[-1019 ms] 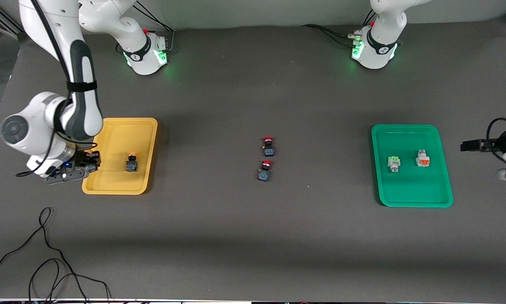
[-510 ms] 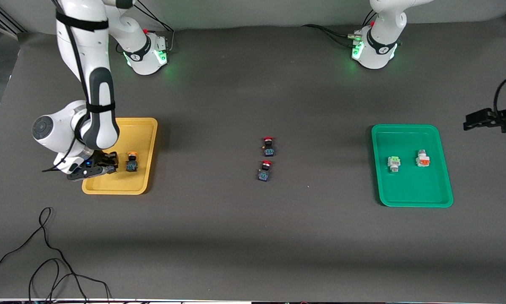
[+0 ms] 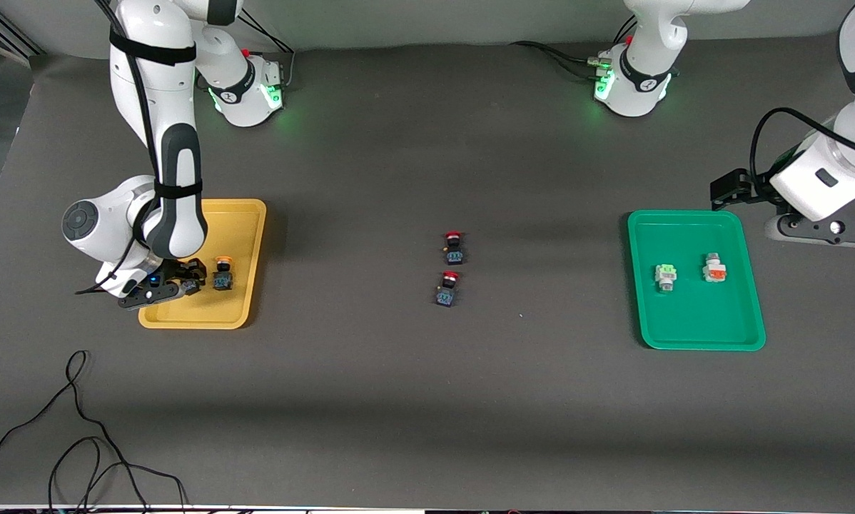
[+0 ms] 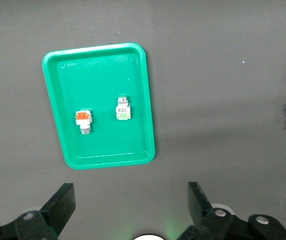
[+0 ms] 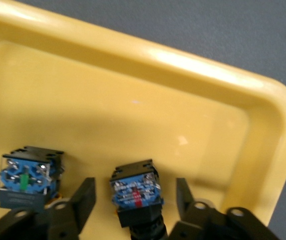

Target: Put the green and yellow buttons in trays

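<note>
The yellow tray [image 3: 238, 235] holds a yellow-capped black button [image 3: 222, 273]. My right gripper [image 3: 187, 285] is low in this tray, beside that button. In the right wrist view its jaws [image 5: 134, 196] are open around a second black-bodied button [image 5: 135, 192], with a gap on each side. The first button [image 5: 27, 177] lies next to it on the tray [image 5: 132, 100]. The green tray [image 3: 691, 321] holds two white-grey buttons, one green-faced [image 3: 666, 277] and one orange-faced [image 3: 714, 269]. My left gripper [image 3: 816, 230] is open and empty in the air beside the green tray [image 4: 100, 65].
Two red-capped black buttons [image 3: 454, 248] [image 3: 447, 288] lie mid-table between the trays. Black cables [image 3: 78, 442] trail on the table near the front camera at the right arm's end.
My right gripper has moved from the yellow tray's rim into the tray, toward the yellow-capped button. My left arm has swung up and toward the robots' bases.
</note>
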Tool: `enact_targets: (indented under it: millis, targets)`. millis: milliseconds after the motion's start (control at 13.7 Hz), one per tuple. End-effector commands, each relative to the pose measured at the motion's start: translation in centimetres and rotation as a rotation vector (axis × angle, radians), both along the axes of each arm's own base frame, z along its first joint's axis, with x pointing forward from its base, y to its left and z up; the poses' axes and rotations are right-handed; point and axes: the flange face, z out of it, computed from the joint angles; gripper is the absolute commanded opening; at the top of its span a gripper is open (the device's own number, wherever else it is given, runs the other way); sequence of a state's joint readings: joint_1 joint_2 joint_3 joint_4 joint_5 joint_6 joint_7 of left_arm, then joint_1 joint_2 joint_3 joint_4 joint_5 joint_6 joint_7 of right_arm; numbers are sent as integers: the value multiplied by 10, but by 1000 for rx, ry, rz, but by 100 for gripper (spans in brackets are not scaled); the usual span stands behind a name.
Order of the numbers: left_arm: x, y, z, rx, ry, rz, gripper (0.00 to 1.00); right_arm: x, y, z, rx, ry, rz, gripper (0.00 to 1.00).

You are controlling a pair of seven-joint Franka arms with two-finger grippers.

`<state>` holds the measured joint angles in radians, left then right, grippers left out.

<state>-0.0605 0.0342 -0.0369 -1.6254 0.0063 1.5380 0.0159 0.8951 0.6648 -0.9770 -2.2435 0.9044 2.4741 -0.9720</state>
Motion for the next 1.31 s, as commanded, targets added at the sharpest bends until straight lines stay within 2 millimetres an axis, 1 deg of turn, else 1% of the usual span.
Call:
enact_targets:
  millis: [0, 73, 146, 218, 291, 364, 437, 582, 728, 801, 874, 1019, 1092, 1165, 1238]
  targets:
    - [-10, 7, 12, -16, 3, 24, 100, 1, 1, 22, 81, -31, -10, 100]
    - [-11, 9, 15, -16, -3, 24, 100, 1, -1, 30, 108, -20, -12, 98]
    - [-12, 10, 16, -17, -5, 27, 100, 6, 2, 43, 117, -11, 3, 94]
    - [-12, 10, 16, -17, -5, 27, 100, 7, 2, 61, 115, -2, 6, 92]
    - [-12, 9, 16, -19, -5, 26, 100, 10, 4, 82, 116, 7, -5, 92]
    - [-12, 7, 16, -19, -5, 21, 100, 12, 5, 104, 110, 27, -13, 95]
    - [-12, 5, 16, -19, -5, 18, 100, 16, 5, 129, 114, 34, -10, 100]
    - [-12, 6, 16, -17, -5, 19, 100, 17, 2, 169, 152, 51, -23, 100]
    - [-13, 7, 16, -17, 0, 21, 100, 19, 1, 220, 141, 76, -35, 100]
    - [-13, 6, 16, -16, 4, 21, 100, 20, 2, 242, 152, 81, -41, 100]
    - [-13, 7, 15, -18, 6, 21, 100, 22, 4, 269, 150, 83, -59, 100]
    - [-14, 6, 15, -17, 12, 18, 100, 22, 7, 325, 89, 119, -84, 100]
    - [-15, 6, 15, -16, 15, 18, 100, 20, 5, 356, 64, 108, -121, 100]
    - [-15, 6, 15, -15, 16, 18, 100, 22, 9, 387, 40, 74, -141, 100]
    - [-15, 6, 15, -15, 16, 19, 100, 22, 12, 404, 16, 78, -140, 100]
